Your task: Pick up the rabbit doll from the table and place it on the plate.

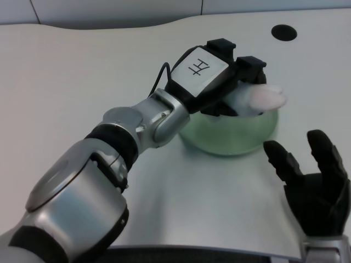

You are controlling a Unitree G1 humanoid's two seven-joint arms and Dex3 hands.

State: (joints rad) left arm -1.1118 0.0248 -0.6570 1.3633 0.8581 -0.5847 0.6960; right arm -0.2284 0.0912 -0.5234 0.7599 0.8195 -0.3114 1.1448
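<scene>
Fingers (249, 68) of left hand (211, 74) closed around rabbit doll (260, 98); white-pink end of doll sticking out past fingers toward far-right rim of plate. Rest of doll hidden under hand, so exact wrap not visible. Doll held above green plate (236, 142), over its far half; contact with plate cannot be told.

Step in hand, as judged: lowering and release onto plate. To do well: bring doll nearer plate centre before letting go, since protruding end overhangs rim; lower until doll rests on plate, then spread fingers slowly and lift straight up so nothing drags. Soft doll likely to sag or roll if dropped from height.

Plate on white desk (82, 82). Round black hole (284, 32) in desk beyond plate. Right hand (315, 175) near side of plate, empty, fingers apart.
</scene>
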